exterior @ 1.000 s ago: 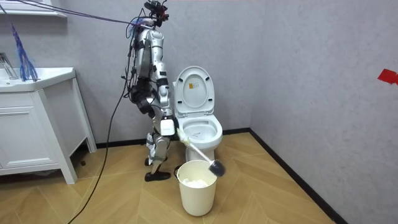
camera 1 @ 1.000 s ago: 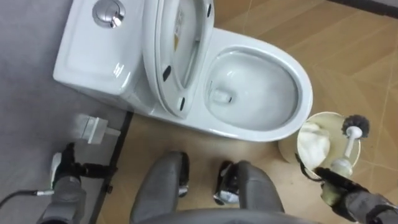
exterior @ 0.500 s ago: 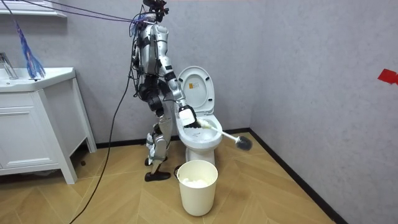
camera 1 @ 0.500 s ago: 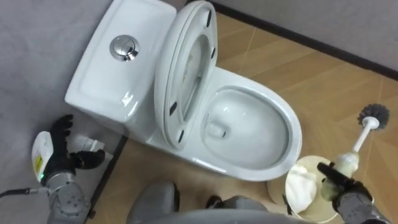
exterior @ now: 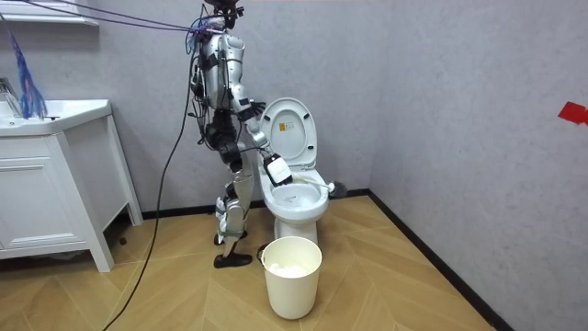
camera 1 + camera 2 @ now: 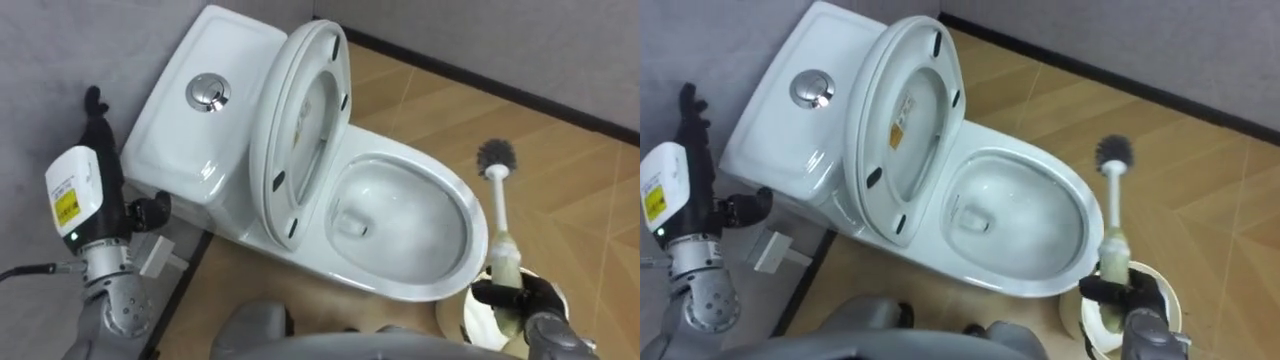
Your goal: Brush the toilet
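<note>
The one toilet brush has swung in, now upright beside the front rim of the one toilet, bristles up, the right hand clasped round its handle; the left hand has risen beside the tank, fingers straight; one bin below.

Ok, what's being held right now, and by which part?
The right hand grips the white long-handled toilet brush at its thick handle end, dark bristles up; the left hand, open, holds nothing.
</note>
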You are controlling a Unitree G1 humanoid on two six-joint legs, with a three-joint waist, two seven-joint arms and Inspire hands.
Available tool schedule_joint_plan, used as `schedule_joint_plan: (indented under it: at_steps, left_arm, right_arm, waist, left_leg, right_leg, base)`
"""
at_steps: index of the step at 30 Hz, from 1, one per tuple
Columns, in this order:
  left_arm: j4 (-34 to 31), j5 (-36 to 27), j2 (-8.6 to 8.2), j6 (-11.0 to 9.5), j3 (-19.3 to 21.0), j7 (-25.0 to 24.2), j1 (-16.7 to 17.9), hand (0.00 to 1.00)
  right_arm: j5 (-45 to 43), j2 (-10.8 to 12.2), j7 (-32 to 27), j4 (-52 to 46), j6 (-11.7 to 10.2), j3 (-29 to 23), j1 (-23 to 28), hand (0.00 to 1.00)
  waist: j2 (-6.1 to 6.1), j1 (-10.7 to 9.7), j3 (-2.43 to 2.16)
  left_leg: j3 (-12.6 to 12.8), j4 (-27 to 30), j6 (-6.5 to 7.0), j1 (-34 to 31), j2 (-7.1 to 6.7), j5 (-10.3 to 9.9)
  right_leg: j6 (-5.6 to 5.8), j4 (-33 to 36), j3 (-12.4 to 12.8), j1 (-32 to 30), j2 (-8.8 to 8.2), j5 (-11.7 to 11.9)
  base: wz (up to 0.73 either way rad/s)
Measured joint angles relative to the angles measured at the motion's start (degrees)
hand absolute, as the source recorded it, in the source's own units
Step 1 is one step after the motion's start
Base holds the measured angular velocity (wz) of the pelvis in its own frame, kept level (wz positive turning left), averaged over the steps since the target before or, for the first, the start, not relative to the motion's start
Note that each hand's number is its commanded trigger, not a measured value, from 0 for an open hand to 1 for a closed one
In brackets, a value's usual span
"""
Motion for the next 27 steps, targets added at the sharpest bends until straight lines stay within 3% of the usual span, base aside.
schedule_joint_plan:
  at_steps: [5, 9, 13, 18, 22, 27]
  left_arm:
    - [3.2, 2.3, 1.68, 0.0, -4.3, -1.3, -2.4, 0.00]
    - [7.5, 4.1, 3.12, 0.0, -7.9, -5.5, -3.3, 0.00]
    - [8.8, 5.0, 3.81, 0.5, -9.9, -6.0, -4.0, 0.00]
    - [11.1, 4.7, 8.12, 1.1, -12.5, -6.4, -4.9, 0.00]
    - [12.6, 4.8, 9.07, 1.5, -12.9, -6.5, -6.7, 0.00]
    - [14.5, 5.2, 10.39, 3.7, -14.3, -6.5, -10.3, 0.00]
  right_arm:
    - [-4.2, -0.8, 3.5, 1.5, -1.4, 1.1, -2.6, 1.00]
    - [-8.1, -2.2, 6.2, 4.4, -2.1, 1.1, -6.3, 1.00]
    - [-9.6, -4.8, 7.7, 5.1, -2.2, 2.6, -7.1, 1.00]
    - [-11.2, -7.7, 9.2, 5.5, -1.8, 4.7, -9.8, 1.00]
    - [-17.1, -9.1, 8.9, 7.2, -1.3, 4.8, -13.3, 1.00]
    - [-19.1, -10.8, 8.5, 9.1, 0.5, 8.3, -17.6, 1.00]
  waist:
    - [0.46, -0.3, 0.43]
    - [0.51, -1.4, 0.43]
    - [0.59, -1.3, 0.32]
    - [0.82, -1.2, 0.36]
    - [1.05, -1.2, 0.43]
    - [1.28, -1.3, 0.56]
  left_leg:
    - [-0.7, -1.3, 0.38, -0.3, -1.02, 1.3]
    - [-0.7, -1.6, 0.46, -1.1, -1.43, 1.6]
    - [-0.5, -1.7, 0.63, -2.7, -1.47, 2.0]
    - [1.4, -2.9, 0.85, -3.2, -1.53, 3.1]
    - [2.6, -2.8, 1.04, -5.5, -1.57, 3.9]
    - [3.9, -1.6, 1.31, -9.1, -1.73, 4.7]
  right_leg:
    - [0.19, 0.0, -0.6, -0.7, -0.94, 0.0]
    - [0.33, 0.0, -0.8, -1.3, -1.13, 0.1]
    - [0.42, 0.8, -0.3, -3.6, -1.49, 0.2]
    - [0.44, 1.9, 0.5, -5.4, -1.90, 0.2]
    - [0.41, 4.9, 1.6, -9.3, -2.63, 0.2]
    - [-0.13, 8.4, 3.4, -14.4, -3.30, -0.1]
  base:
    - [0.13]
    - [0.01]
    - [0.01]
    - [-0.06]
    - [-0.14]
    - [-0.12]
